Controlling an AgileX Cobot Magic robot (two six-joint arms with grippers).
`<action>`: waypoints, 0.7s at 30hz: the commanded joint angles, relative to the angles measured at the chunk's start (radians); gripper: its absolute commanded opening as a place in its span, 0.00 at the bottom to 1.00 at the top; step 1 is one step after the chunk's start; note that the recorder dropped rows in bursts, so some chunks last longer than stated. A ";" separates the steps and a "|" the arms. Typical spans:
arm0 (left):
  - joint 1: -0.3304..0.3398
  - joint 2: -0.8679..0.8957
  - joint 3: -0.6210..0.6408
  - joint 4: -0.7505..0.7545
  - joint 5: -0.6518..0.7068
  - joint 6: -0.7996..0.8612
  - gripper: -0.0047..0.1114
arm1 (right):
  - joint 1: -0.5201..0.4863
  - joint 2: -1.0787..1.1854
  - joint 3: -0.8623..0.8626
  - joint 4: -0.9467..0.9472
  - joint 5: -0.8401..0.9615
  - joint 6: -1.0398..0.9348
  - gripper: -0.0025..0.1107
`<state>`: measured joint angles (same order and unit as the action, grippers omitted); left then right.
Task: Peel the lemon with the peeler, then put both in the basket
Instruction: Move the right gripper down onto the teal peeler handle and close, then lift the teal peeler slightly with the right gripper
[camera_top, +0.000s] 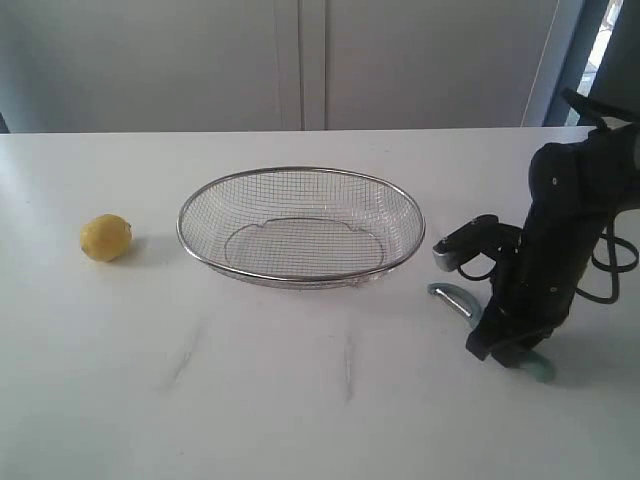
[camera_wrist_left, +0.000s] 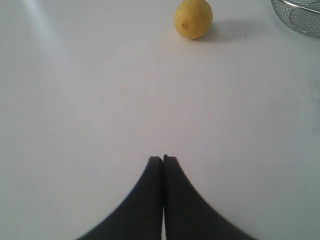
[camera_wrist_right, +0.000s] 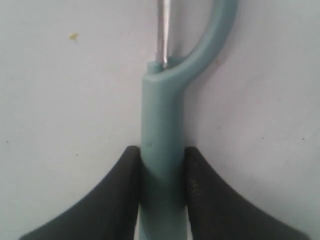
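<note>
Exterior view: I see one basket (camera_top: 300, 171) in the middle of the white table (camera_top: 300, 420), a wide oval of wire mesh. Its mesh floor is bare, and both task items lie outside it. One lemon (camera_top: 105, 238) sits on the table well to the basket's left. One peeler (camera_top: 451, 296) lies on the table to the basket's right, with its curved metal head pointing toward the basket and the tip of its pale blue handle poking out beyond the arm. One arm shows here. Its right gripper (camera_top: 505, 350) is down on the peeler's handle. I count two faint grey streaks on the tabletop in front of the basket.

Left wrist view: the left gripper (camera_wrist_left: 163, 160) has its two black fingers pressed together with only a hairline slit between them, and it holds nothing. It hangs over bare table. The lemon (camera_wrist_left: 193, 19) is well ahead of it, and a corner of the basket's rim (camera_wrist_left: 295, 12) shows beside the lemon but clear of it.

Right wrist view: the two black fingers (camera_wrist_right: 125, 175) sit tight against either side of the peeler's handle (camera_wrist_right: 161, 115), so this hand is clamped on the peeler. The peeler lies flat on the table. I see one tiny yellow speck (camera_wrist_right: 74, 36) on the table off to one side of the blade.
</note>
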<state>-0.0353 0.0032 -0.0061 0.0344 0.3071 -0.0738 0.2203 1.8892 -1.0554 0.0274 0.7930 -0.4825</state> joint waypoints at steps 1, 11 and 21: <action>0.002 -0.003 0.006 -0.002 -0.002 -0.008 0.04 | 0.000 -0.003 0.000 -0.003 0.013 -0.010 0.10; 0.002 -0.003 0.006 -0.002 -0.002 -0.008 0.04 | 0.000 -0.003 0.000 -0.003 0.009 -0.010 0.02; 0.002 -0.003 0.006 -0.002 -0.002 -0.008 0.04 | 0.000 -0.003 -0.003 -0.001 0.022 0.020 0.02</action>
<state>-0.0353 0.0032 -0.0061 0.0344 0.3071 -0.0738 0.2203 1.8892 -1.0554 0.0258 0.7999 -0.4755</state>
